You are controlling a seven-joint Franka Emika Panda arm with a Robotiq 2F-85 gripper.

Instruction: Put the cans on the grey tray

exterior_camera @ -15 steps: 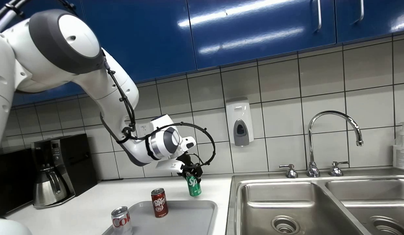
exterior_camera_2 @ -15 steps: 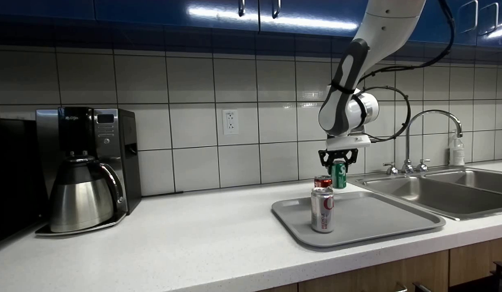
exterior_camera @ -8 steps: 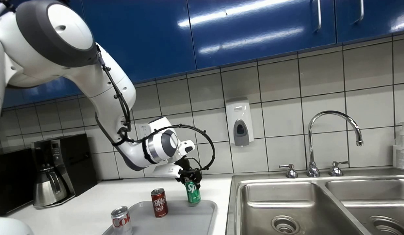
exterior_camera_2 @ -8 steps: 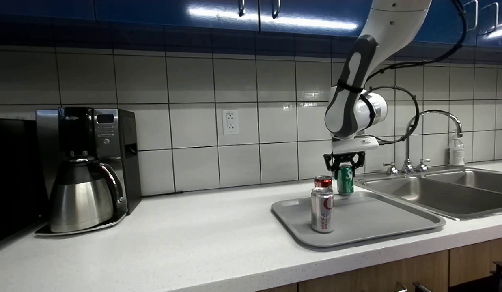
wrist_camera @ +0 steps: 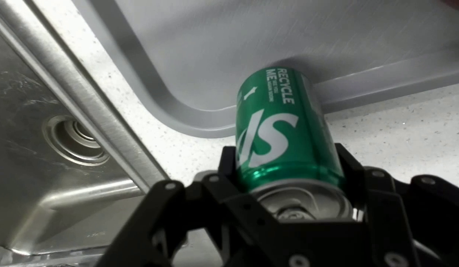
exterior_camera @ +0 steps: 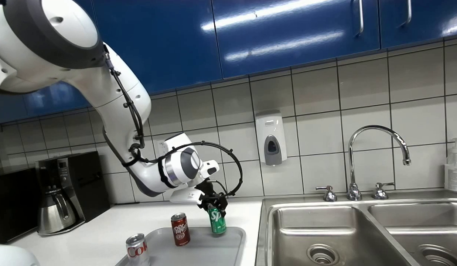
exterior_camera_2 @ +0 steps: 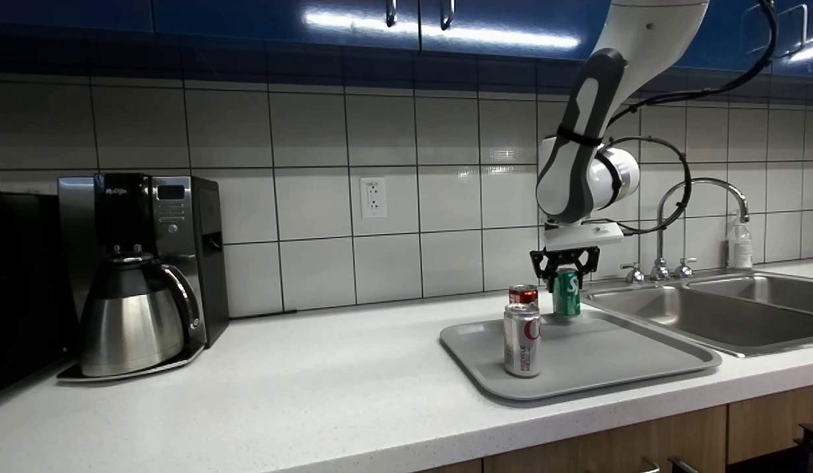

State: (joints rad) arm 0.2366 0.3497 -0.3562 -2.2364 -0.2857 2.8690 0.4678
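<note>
My gripper (wrist_camera: 288, 159) is shut on the upper end of the green can (wrist_camera: 277, 122), one finger on each side. In both exterior views the green can (exterior_camera: 217, 221) hangs roughly upright at the back edge of the grey tray (exterior_camera_2: 616, 355). Its base is over the tray's inside in the wrist view, with a shadow beside it; whether it touches the tray I cannot tell. The dark red can (exterior_camera: 180, 229) stands on the tray, partly hidden behind the silver-white can (exterior_camera_2: 522, 341) in an exterior view. That silver-white can is upright on the tray's near left part.
A steel double sink (exterior_camera: 324, 236) with a tall faucet (exterior_camera: 376, 129) borders the tray's right side. The tiled wall (exterior_camera_2: 445, 197) rises close behind the gripper. Far left stands a coffee maker with its pot (exterior_camera_2: 133, 322).
The gripper has carried the green can from above the white counter behind the tray forward and slightly right, to over the tray's back edge. The dark red and silver-white cans have stayed put.
</note>
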